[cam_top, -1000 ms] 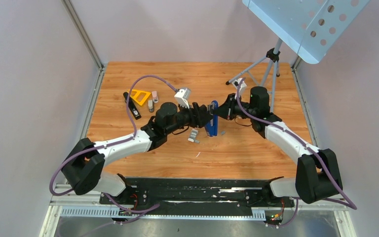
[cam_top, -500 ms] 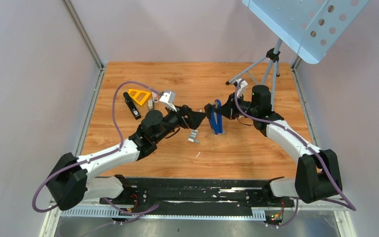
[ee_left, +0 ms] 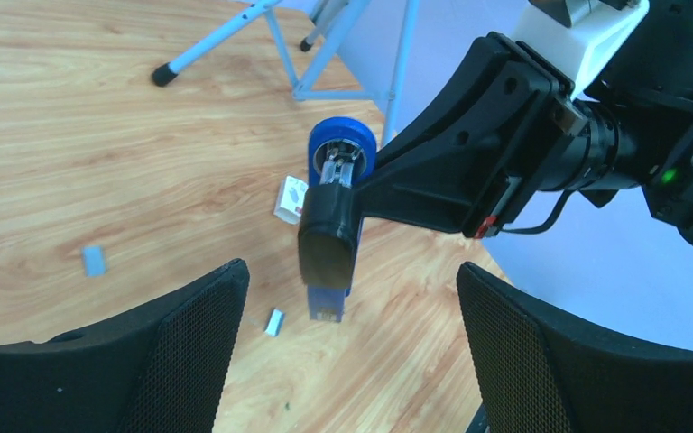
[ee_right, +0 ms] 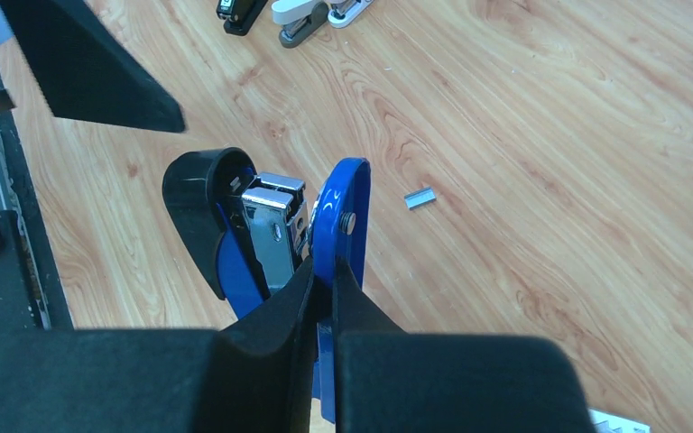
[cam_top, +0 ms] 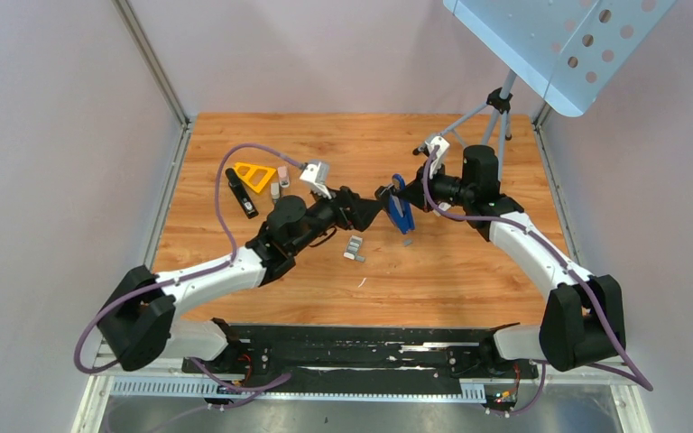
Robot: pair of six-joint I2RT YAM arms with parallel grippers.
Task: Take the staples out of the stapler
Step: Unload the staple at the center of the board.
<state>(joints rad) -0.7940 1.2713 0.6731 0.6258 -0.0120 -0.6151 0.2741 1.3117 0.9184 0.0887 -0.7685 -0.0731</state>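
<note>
Wood-grain tabletop point(cam_top: 469, 271), smooth and warm brown, enclosed by plain pale lilac walls.

At 10 o'clock lie a slim black stapler point(cam_top: 242, 195), an orange triangular frame point(cam_top: 254, 174) with a cut-out centre, and two small pale staplers point(cam_top: 279, 182).

Left claw point(cam_top: 372, 207): matte black, wedge-shaped, its fingers point(ee_left: 180, 343) faced with fine mesh texture. They stand spread wide and hold nothing; the wrist view shows them flanking the blue stapler without touching it.

Short silvery staple strips point(cam_top: 354, 248) lie flat on the wood just toward 6 o'clock from that claw.

Blue stapler point(cam_top: 400, 207): near the table's centre, between the two claws and apparently lifted off the wood. It is splayed open, with a rounded black plastic cap point(ee_right: 197, 216), a bright metal channel point(ee_right: 275, 225) and a flat blue arm point(ee_right: 338, 203) with a rivet. In the overhead view its long axis runs roughly 12 to 6 o'clock; how steeply it tilts cannot be told. In the right wrist view its open ends point toward 12 o'clock, away from the fingers.

Right claw point(ee_right: 323, 289): black, pressed together on the blue arm.

At 1 o'clock stands a tripod point(cam_top: 492, 126) bearing a perforated pale metal panel point(cam_top: 550, 41).
</note>
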